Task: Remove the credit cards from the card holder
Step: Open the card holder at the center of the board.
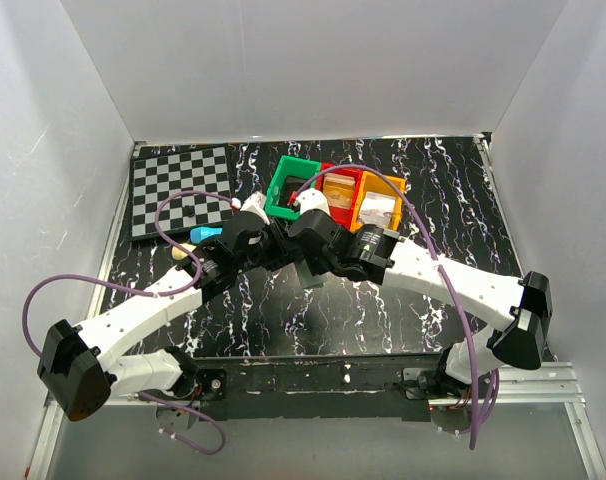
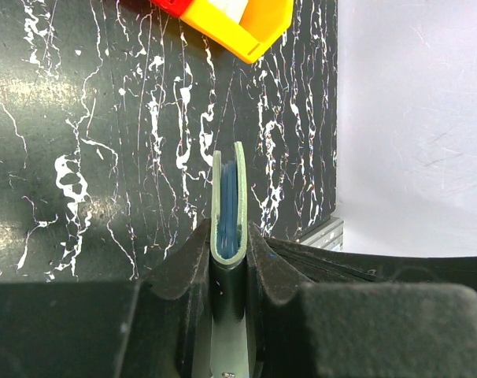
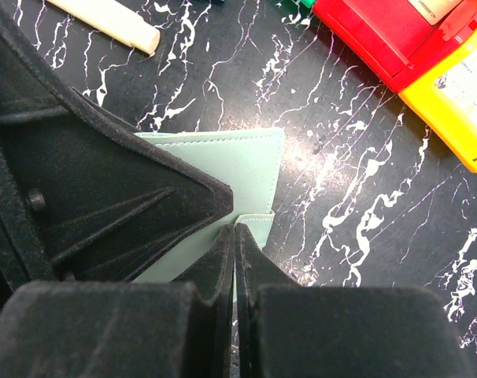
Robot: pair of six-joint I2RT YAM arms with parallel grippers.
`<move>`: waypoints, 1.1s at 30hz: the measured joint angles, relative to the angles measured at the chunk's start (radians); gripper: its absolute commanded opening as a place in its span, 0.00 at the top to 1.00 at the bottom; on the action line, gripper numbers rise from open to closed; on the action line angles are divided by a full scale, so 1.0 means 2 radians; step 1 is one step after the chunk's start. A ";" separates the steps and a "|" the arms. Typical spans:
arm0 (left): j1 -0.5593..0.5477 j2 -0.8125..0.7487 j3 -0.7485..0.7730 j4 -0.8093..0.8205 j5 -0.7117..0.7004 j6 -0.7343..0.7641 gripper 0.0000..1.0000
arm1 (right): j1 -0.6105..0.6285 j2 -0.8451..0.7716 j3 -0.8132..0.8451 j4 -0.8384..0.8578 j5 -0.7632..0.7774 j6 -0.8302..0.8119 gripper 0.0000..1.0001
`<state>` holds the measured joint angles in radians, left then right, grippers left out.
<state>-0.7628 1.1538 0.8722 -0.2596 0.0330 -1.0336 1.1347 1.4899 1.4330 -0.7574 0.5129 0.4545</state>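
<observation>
Left gripper clamps holder on edge at its fold, steadying it while right gripper, closed tight, seems to pinch the tab to open it.

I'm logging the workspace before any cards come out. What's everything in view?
card holder: one, pale green, blue inside, table centre, folded
green bin: one, green, behind the holder
red bin: one, red, right of the green
orange bin: one, orange, right of the red
checkerboard: one, black and white, far left
stick: one, cream, left of the holder
blue item: one, blue, by the stick
table: one, black, white veins
left gripper: one, black, shut on the card holder near its fold
right gripper: one, black, shut at the holder's side tab
arms: two, white, near edge
</observation>
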 measured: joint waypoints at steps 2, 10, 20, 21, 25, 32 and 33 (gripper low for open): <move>0.000 -0.001 -0.002 0.002 0.000 0.000 1.00 | 0.000 0.000 0.000 0.000 0.000 0.001 0.99; 0.000 -0.006 -0.007 0.003 -0.002 -0.002 1.00 | -0.001 -0.008 -0.005 -0.002 -0.013 0.002 0.99; -0.006 -0.012 -0.007 -0.002 -0.009 -0.008 1.00 | -0.018 -0.046 -0.038 0.024 -0.057 0.010 0.99; -0.007 -0.012 -0.007 -0.002 -0.008 -0.008 1.00 | -0.020 -0.050 -0.042 0.028 -0.061 0.009 0.99; -0.007 -0.018 -0.007 -0.004 -0.009 -0.009 1.00 | -0.027 -0.061 -0.051 0.039 -0.077 0.011 0.99; -0.008 -0.025 -0.008 -0.006 -0.009 -0.011 1.00 | -0.036 -0.077 -0.062 0.050 -0.100 0.019 0.99; -0.008 -0.026 -0.008 -0.006 -0.010 -0.011 1.00 | -0.038 -0.081 -0.064 0.052 -0.103 0.019 0.99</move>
<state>-0.7784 1.1027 0.8570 -0.2710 0.0132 -1.0554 1.0580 1.3285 1.3048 -0.6537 0.3061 0.4934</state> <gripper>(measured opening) 0.132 0.022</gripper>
